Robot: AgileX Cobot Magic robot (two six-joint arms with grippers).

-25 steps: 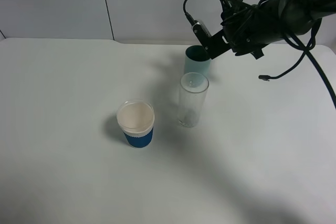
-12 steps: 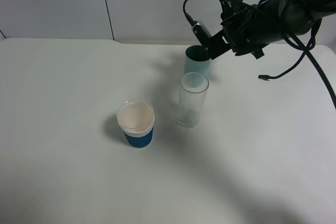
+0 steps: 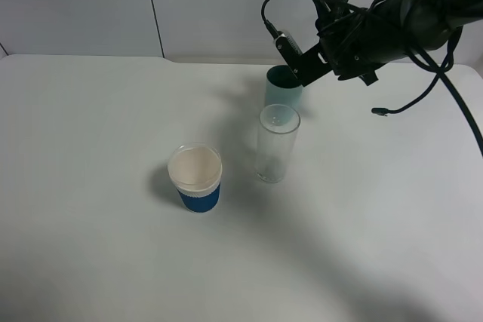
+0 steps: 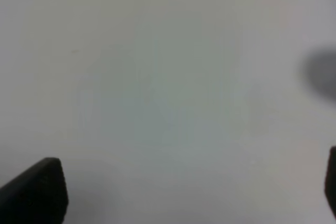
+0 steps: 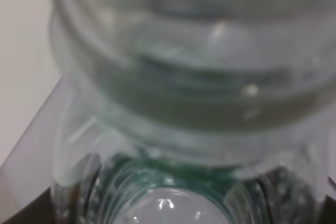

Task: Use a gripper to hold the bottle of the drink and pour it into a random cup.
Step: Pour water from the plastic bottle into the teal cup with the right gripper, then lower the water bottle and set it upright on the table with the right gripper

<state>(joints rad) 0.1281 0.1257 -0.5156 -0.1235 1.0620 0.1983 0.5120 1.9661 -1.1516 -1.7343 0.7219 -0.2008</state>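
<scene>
Overhead, one white table [image 3: 90,148] fills the high view and bears three drinking vessels. One black arm [image 3: 407,20] reaches in from the right of that view, trailing looped black cables [image 3: 453,96]. Its right gripper [image 3: 308,64] is closed around the single bottle of the drink [image 3: 285,41]. The bottle is held aslant in the air, off to the right of the teal cup [image 3: 282,97]; which end points down cannot be told. In the right wrist view the clear ribbed plastic of the bottle [image 5: 199,77] fills nearly the whole picture, blurred by closeness.

The left gripper [image 4: 184,187] appears only in its own wrist view: two dark fingertips [image 4: 37,190] at opposite edges, spread wide, with nothing between them but bare table.

Vessels, counted:
- One clear glass tumbler [image 3: 276,145], upright, just in front of the teal cup.
- One teal cup, upright, farthest back.
- One white paper cup with a blue sleeve [image 3: 196,180], upright, nearer and to the left, apart from the tumbler.
</scene>
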